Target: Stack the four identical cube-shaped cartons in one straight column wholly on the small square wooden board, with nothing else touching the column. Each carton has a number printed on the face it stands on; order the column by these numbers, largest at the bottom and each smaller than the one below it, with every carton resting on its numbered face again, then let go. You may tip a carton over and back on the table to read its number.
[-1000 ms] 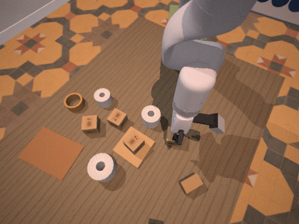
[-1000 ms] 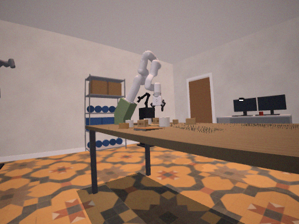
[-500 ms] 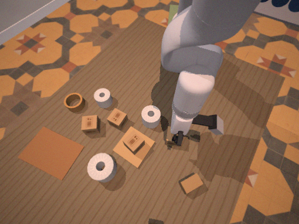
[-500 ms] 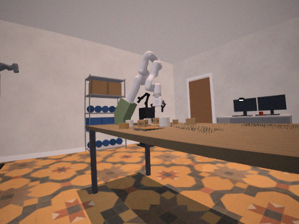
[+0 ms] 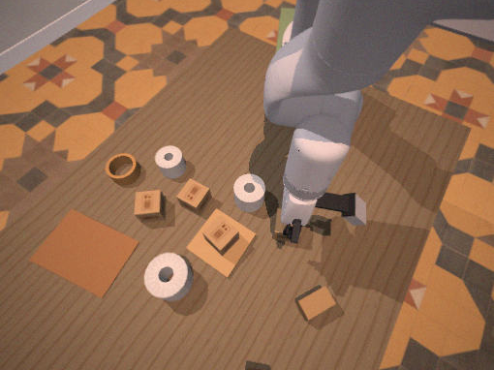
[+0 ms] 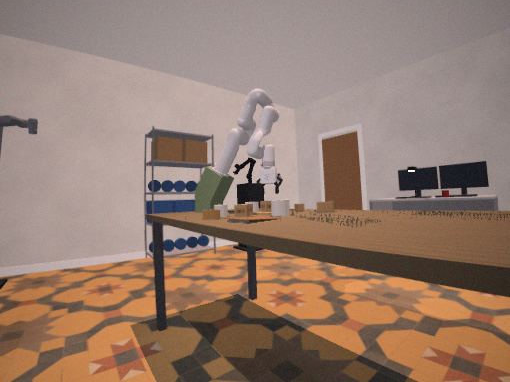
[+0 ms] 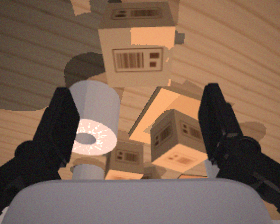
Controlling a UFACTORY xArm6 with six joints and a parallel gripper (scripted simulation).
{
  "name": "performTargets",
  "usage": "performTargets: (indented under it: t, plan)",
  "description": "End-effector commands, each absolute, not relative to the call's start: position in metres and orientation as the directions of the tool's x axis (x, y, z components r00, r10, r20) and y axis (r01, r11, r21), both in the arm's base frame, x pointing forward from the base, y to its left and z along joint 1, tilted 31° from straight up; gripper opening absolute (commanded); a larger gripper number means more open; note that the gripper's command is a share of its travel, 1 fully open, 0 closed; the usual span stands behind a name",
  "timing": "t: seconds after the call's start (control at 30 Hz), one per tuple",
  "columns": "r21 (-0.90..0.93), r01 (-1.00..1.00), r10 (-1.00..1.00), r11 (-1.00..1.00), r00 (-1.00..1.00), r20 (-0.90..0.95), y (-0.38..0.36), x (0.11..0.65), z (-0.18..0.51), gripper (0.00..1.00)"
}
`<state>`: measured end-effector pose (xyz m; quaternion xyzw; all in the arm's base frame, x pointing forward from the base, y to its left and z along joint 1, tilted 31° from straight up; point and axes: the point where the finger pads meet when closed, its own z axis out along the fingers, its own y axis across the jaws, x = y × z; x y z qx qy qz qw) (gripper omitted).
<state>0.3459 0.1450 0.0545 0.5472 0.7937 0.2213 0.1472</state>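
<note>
My end effector hangs released and empty, so I'd centre it squarely over the carton on the table right below before closing

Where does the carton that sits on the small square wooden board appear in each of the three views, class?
Top: left of centre, the carton sits on the pale board.
Exterior: far off on the table, a small brown carton left of the black arm base.
Wrist: lower middle, tilted, the carton lies between the open gripper fingers.
Shared landmark: the white roll beside the board.
</note>
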Motion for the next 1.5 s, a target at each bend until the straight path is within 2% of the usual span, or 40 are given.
performTargets:
  t: [0.0, 1.47]
  plan:
    - [0.514, 0.802, 0.933, 0.302, -0.359, 0.012, 0.146, 0.349, 0.05, 1.0]
    - [0.514, 0.803, 0.933, 0.302, -0.36, 0.014, 0.156, 0.376, 0.0, 1.0]
